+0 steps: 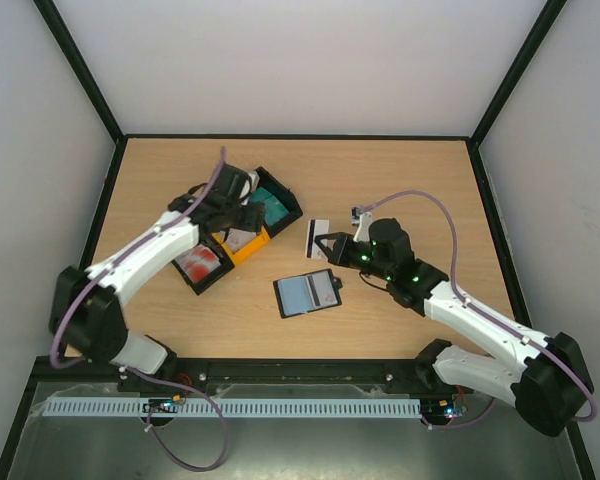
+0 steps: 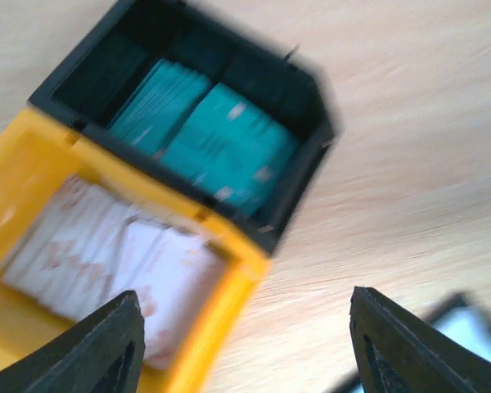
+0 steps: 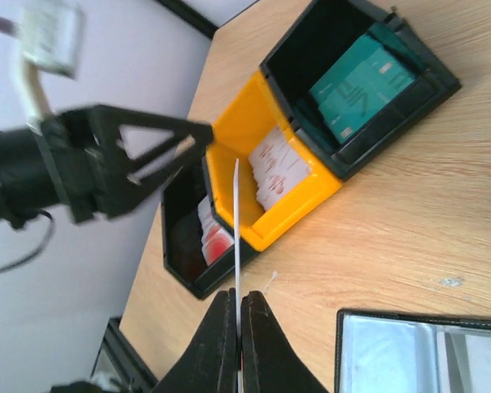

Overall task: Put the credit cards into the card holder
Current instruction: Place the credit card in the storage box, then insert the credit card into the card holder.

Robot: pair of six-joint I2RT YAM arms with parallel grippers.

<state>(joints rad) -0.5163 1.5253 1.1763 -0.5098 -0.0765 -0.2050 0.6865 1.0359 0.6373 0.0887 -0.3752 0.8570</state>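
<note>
Top external view: the right end effector (image 1: 330,243) is clenched on one white card (image 1: 317,236), held on edge, just far of the card holder (image 1: 307,293) and not touching it. The card holder lies open and flat on the bench (image 1: 410,175), mid-scene towards the near side, pocket face up. I can't tell if a card already sits in a pocket. The right wrist view agrees: the fingers pinch the card's lower edge, and the card shows edge-on as a thin line.

The left end effector (image 2: 242,303) is released, jaws wide with nothing between them, hovering over the row of bins at far left. The far black bin (image 3: 311,41) holds teal cards (image 3: 360,82). The yellow bin (image 3: 245,123) touching it holds grey-white cards (image 3: 278,168). The near black bin (image 3: 180,246) holds red-and-white cards (image 3: 213,237).

Handling, judged only:
- The card looks light, thin, stiff and slick.
- A grip on one edge leaves most of it free to lead into a pocket, but it could pivot or slide between the fingers if it catches on the pocket lip.
- It is best taken near the middle of an edge, not a corner.
- The holder looks light and unanchored, so pushing in the card will likely shove it along the bench. The free left arm could pin it down.
- Cards in the bins overlap, so picking up just one is the fiddly part.
</note>
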